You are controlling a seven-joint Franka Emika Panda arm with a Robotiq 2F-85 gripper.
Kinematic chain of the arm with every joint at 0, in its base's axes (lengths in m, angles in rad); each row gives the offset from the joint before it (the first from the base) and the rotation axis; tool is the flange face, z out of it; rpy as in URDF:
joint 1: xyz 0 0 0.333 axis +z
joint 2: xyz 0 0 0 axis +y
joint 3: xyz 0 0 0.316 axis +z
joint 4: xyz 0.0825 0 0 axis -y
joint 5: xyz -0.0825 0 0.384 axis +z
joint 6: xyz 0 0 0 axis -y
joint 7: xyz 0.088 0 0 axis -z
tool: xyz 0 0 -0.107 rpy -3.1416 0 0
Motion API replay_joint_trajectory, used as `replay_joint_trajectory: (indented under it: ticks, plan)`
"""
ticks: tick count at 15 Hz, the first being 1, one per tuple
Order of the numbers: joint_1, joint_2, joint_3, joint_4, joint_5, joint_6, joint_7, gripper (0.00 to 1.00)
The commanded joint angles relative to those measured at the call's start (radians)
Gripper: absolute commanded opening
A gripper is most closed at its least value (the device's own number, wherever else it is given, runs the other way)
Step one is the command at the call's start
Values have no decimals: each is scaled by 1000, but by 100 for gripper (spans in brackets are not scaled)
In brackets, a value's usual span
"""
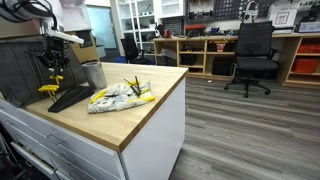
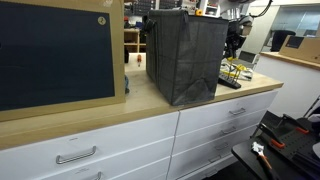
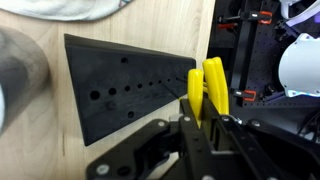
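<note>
Pincer (image 3: 207, 122) is clamped on the yellow-handled tool (image 3: 212, 82), gripping it by the handles, presumably to keep the working end pointing down. The black perforated rack (image 3: 125, 90) lies directly beneath the pincer on the worktop (image 3: 45, 140), its holes facing up to receive tools.

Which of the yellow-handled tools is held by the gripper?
The yellow-handled tool above the black holed block, clamped in the gripper; some others lie heaped on the white cloth.
</note>
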Motion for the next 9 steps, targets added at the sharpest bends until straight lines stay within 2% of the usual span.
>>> replay_joint_trajectory:
  ticks: [1, 9]
  plan:
    - [5, 12, 2, 27, -32, -12, 31, 4]
    - [9, 14, 7, 30, -34, -6, 30, 4]
